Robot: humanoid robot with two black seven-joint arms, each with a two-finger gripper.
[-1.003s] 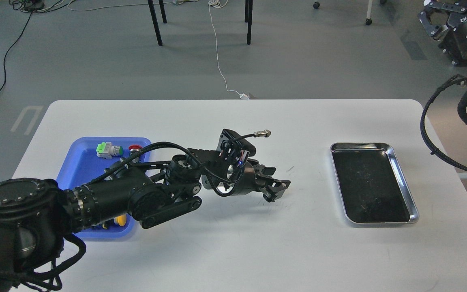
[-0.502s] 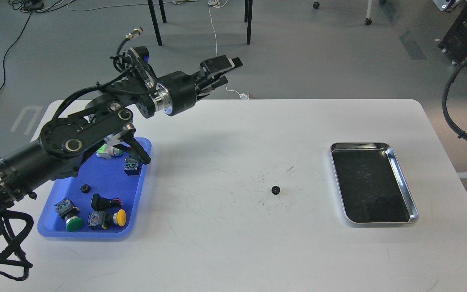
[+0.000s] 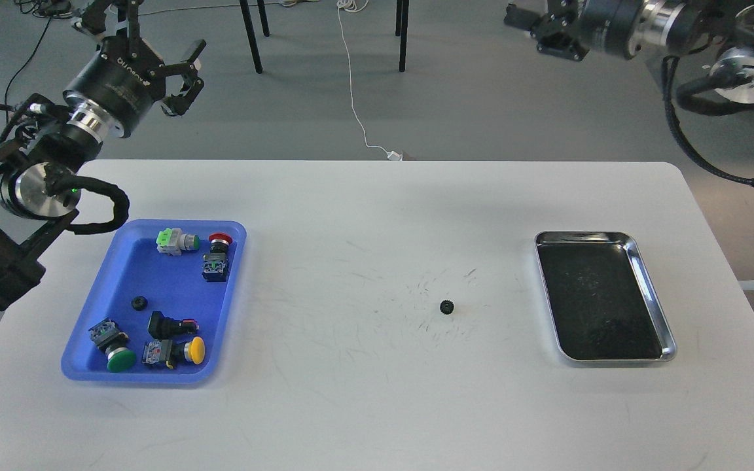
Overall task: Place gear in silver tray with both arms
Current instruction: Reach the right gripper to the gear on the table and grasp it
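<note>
A small black gear lies on the white table, left of the silver tray, which is empty with a dark bottom. My left gripper is raised high at the far left, beyond the table's back edge, open and empty. My right gripper is raised at the top right, far above the tray. It is small and dark, so I cannot tell its fingers apart. Neither gripper is near the gear.
A blue plastic tray at the left holds several push-button switches and a second small black gear. Black chair legs and a white cable are on the floor behind the table.
My left arm rose from the table centre, left the gear lying there, and swung back up to the far left. My right gripper moved left along the top edge.
</note>
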